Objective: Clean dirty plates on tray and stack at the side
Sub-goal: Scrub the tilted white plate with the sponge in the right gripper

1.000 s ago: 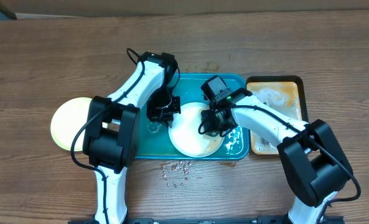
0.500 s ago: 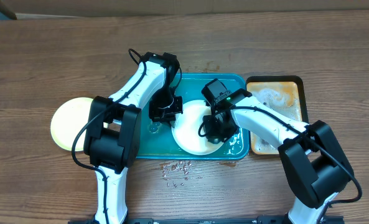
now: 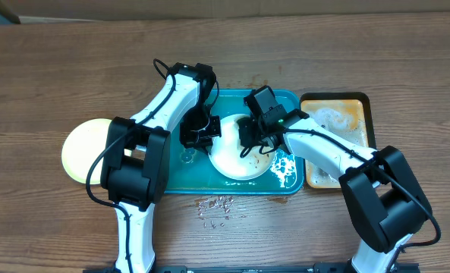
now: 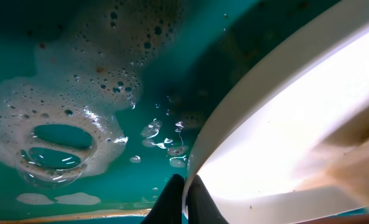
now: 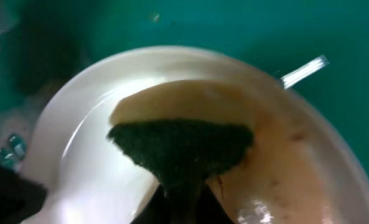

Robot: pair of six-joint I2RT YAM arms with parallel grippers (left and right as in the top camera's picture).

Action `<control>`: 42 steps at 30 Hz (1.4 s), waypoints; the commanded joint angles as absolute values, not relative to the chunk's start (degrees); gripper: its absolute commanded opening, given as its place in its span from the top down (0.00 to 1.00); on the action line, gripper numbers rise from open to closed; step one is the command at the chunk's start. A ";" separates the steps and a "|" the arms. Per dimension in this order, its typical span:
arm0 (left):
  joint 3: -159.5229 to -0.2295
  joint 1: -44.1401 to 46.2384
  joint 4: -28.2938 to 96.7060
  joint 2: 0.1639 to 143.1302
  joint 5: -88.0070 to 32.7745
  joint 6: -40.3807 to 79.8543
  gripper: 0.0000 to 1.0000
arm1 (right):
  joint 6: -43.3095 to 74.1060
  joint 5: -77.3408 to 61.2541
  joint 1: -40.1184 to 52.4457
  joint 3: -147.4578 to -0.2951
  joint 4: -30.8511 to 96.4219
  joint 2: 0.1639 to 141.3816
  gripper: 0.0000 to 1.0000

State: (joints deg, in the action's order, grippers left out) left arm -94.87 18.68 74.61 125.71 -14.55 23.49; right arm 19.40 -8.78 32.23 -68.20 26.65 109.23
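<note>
Overhead: teal tray (image 3: 171,178) in the middle of the bench (image 3: 58,61), wet and foamy, with one white plate (image 3: 236,163) inside, right of centre. Left fingers (image 3: 207,136) clenched on that plate's left rim, seemingly to pin it against sliding on the soapy floor. Right fingers (image 3: 253,144) over the plate's upper part, bearing down into it. Yellow-green plate (image 3: 84,149) alone on the wood left of the tray, well apart, probably marking the stacking spot and kept away from the wash water. Smaller orange-brown tray (image 3: 346,106) just beside the teal one on the right, sudsy, likely the scrubber's resting place. Droplets (image 3: 215,205) spilt in front. No third plate visible. Left wrist: fingers (image 4: 184,199) pinched shut on the thin white rim of the plate (image 4: 284,124), foam (image 4: 60,124) pooled on the tray to the left; impossible to tell whether the rim is lifted off the floor. Right wrist: fingers (image 5: 181,205) clamped on a sponge (image 5: 181,146), dark green scouring side toward the camera, yellow body flat against the plate (image 5: 91,155). Brown smear (image 5: 284,168) across the right half, left half white, so scrubbing judged unfinished and stacking some way off.
</note>
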 commanded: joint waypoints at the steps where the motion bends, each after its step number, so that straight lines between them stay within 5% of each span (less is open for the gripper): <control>1: -94.98 18.79 74.78 126.21 -14.48 23.81 0.96 | 13.02 -18.31 32.12 -68.01 29.26 109.51 0.94; 11: -94.98 18.79 75.00 126.21 -14.48 23.81 0.96 | 15.35 -3.11 30.26 -67.99 45.39 109.51 0.96; 15: -94.98 18.79 75.05 126.21 -14.48 23.81 0.96 | 18.41 6.46 29.10 -67.99 41.45 109.49 0.96; 25: -94.98 18.79 75.16 126.21 -14.48 23.81 0.96 | 18.22 -1.87 28.64 -67.99 24.82 109.49 0.79; 33: -94.98 18.79 75.16 126.21 -14.46 23.81 0.96 | 14.52 -17.96 28.80 -67.99 34.74 109.51 0.83; 37: -94.98 18.79 75.13 126.21 -14.46 23.81 0.95 | 14.50 -15.57 28.86 -67.92 44.42 109.51 0.83; 40: -94.98 18.79 75.11 126.21 -14.48 23.81 0.96 | 14.96 -6.74 28.84 -67.92 47.72 109.51 0.96; 42: -94.98 18.79 75.13 126.21 -14.48 23.81 0.96 | 16.58 -0.49 28.71 -67.92 46.41 109.51 0.96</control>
State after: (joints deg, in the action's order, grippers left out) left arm -94.87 18.96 75.09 125.71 -14.83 23.66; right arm 15.22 -12.34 28.95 -68.31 46.57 109.10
